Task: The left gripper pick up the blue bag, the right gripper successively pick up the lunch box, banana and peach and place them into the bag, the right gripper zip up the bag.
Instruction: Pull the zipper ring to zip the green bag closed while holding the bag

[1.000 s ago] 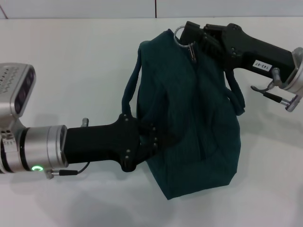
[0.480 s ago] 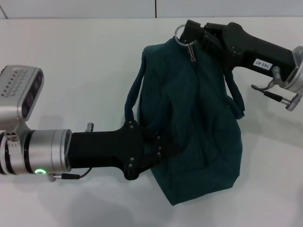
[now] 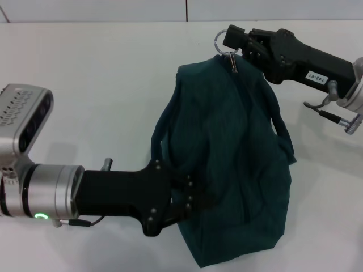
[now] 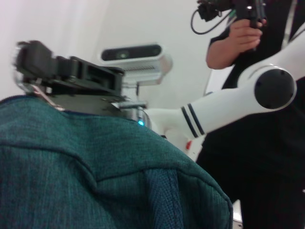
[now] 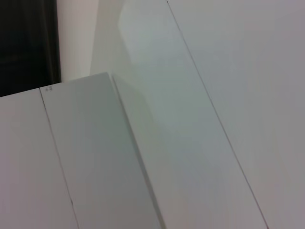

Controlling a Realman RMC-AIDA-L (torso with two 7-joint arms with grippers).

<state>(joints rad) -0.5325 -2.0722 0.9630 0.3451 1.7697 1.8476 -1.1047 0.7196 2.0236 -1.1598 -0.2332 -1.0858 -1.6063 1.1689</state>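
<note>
The left gripper (image 3: 190, 195) reaches in level from the near left side, its black fingers closed on the fabric at the lower left flank of the blue bag (image 3: 232, 170). The right gripper (image 3: 231, 41) comes in from the far right, forearm slanting slightly up toward the bag's far end; its fingers are pinched on the zipper's metal ring pull (image 3: 222, 41), which stands just above the bag's top corner.

The bag rests near the middle of the white worktop (image 3: 96, 90), with broad bare surface to its left and far side and a narrower strip along the near edge. A loop handle (image 3: 160, 129) hangs on its left side, and another shows on the right.

The bag is soft, dark teal woven cloth, creased and bulging; the left wrist view shows its coarse weave and a raised seam.
</note>
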